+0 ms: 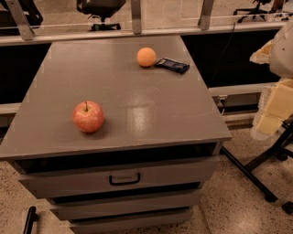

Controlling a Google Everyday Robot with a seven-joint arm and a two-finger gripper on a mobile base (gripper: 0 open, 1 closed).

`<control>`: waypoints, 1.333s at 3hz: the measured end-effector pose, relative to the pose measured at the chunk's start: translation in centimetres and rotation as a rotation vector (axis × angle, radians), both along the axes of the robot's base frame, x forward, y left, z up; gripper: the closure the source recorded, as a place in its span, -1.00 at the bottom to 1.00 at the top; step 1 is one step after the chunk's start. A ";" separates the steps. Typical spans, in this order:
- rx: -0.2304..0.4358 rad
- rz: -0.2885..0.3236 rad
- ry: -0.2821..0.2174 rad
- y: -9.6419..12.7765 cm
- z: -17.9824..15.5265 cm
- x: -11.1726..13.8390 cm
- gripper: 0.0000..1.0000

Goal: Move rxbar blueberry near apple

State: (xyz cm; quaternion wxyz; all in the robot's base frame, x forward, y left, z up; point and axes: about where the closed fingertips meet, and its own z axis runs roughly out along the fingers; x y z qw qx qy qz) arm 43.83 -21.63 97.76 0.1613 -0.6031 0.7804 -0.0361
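Observation:
The rxbar blueberry (172,65) is a flat dark navy bar lying at the far right of the grey cabinet top (137,105). It sits just right of a small orange fruit (146,57). The apple (88,116), red-pink with a short dark stem, stands near the front left of the top. My gripper (274,112) shows as pale cream shapes at the right edge of the view. It is off the cabinet's right side, far from the bar and the apple, and holds nothing that I can see.
The cabinet has drawers with a dark handle (124,179) at the front. Black stand legs (249,169) cross the speckled floor on the right. A rail (137,32) and office chairs (100,11) lie behind. A black bar (29,220) is at the bottom left.

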 end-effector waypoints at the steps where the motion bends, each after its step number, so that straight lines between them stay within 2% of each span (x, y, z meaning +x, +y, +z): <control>1: 0.004 0.001 -0.004 0.1 0.0 0.2 -1.00; 2: 0.043 0.013 -0.036 0.6 0.0 2.2 -1.00; 3: 0.100 0.042 -0.085 2.1 -0.1 7.2 -1.00; 4: 0.221 0.036 -0.142 3.8 0.4 14.6 -1.00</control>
